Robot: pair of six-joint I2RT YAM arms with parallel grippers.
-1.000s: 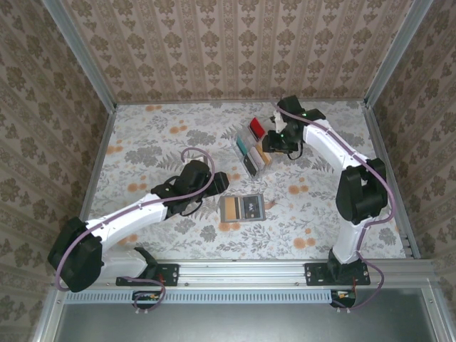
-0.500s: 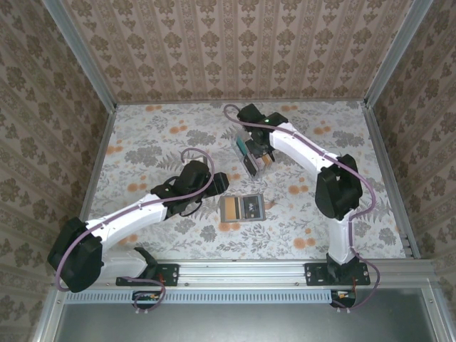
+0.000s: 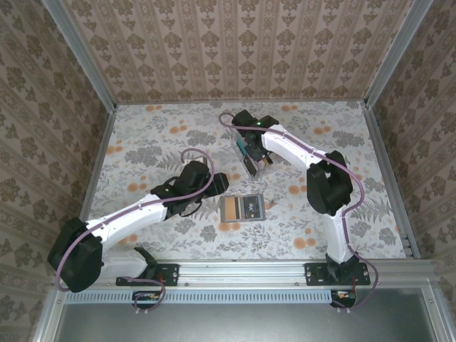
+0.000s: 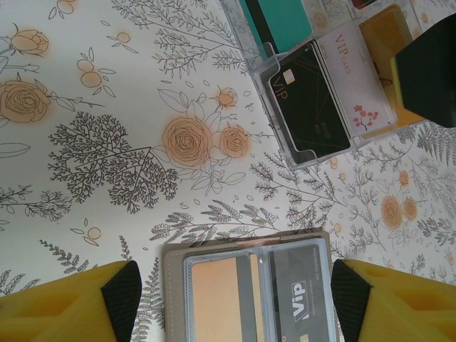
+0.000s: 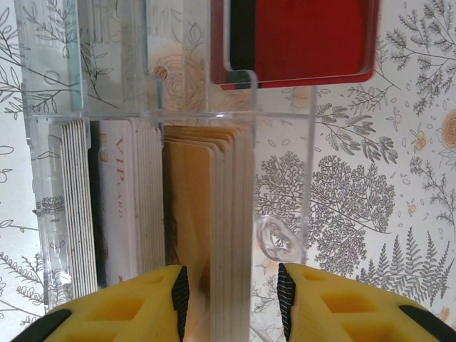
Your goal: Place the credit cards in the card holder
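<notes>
The right pincer [image 5: 231, 303], spread, straddles a stack of beige plastic credit cards [image 5: 206, 214] in the clear slotted plastic rack [image 5: 285, 142] at mid-desk. A second ago it hung a little higher over the rack, turned another way. The left pincer [image 4: 231, 296] stays spread wide over the open flat grey card holder [image 4: 173, 285], which lies just nearer than the rack.

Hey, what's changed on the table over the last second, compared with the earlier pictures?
The right hand turned and came down a little over the clear rack. Its open fingers now reach down around the beige cards. Nothing was gripped or let go. The left hand, also open, and the open card holder stayed put.
</notes>
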